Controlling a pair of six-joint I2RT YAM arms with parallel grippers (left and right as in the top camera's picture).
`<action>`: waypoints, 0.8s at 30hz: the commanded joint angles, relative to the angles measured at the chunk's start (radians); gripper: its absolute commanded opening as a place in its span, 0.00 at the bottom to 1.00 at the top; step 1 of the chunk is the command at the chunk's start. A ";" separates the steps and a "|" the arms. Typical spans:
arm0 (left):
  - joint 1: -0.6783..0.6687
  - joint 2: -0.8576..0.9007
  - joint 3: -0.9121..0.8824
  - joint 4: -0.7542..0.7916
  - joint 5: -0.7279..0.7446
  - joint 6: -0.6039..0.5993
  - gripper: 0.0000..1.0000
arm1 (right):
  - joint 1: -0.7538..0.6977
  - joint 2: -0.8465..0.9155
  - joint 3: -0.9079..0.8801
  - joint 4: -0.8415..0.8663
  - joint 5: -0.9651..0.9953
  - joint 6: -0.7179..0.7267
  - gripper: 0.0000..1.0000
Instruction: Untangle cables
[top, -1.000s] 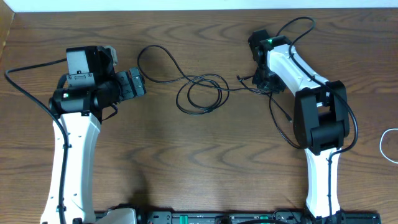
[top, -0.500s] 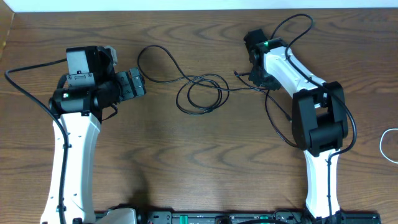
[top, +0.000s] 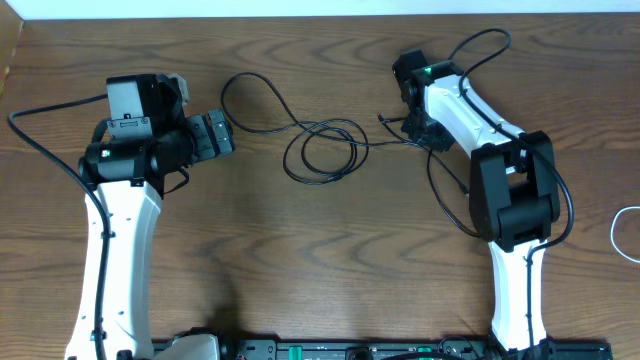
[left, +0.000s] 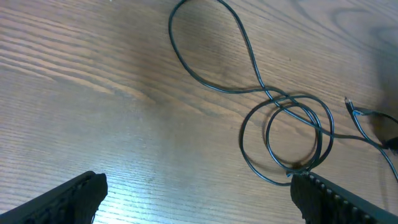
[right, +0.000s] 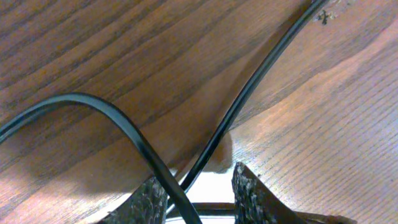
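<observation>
The left gripper has its fingers spread wide over the wood, gripping nothing. The right gripper is partly apart, with the black cable running between its fingers, not visibly pinched. That cable loops on the wooden table toward its far edge. A white cable curls at the table's right edge.

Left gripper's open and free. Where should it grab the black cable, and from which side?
Probably take the black cable on the single-strand loop nearest the left gripper, from straight above, jaws across it. There it lies flat on the table, clear of the overlapping coils.
</observation>
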 joint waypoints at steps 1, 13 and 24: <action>0.003 -0.019 -0.004 -0.008 0.011 0.009 0.99 | -0.002 0.028 -0.039 -0.001 -0.029 0.031 0.31; 0.003 -0.019 -0.004 -0.013 0.011 0.009 0.99 | -0.003 0.028 -0.134 0.082 -0.047 0.050 0.15; 0.003 -0.019 -0.004 -0.018 0.011 0.009 1.00 | -0.008 0.026 -0.133 0.100 -0.102 0.058 0.01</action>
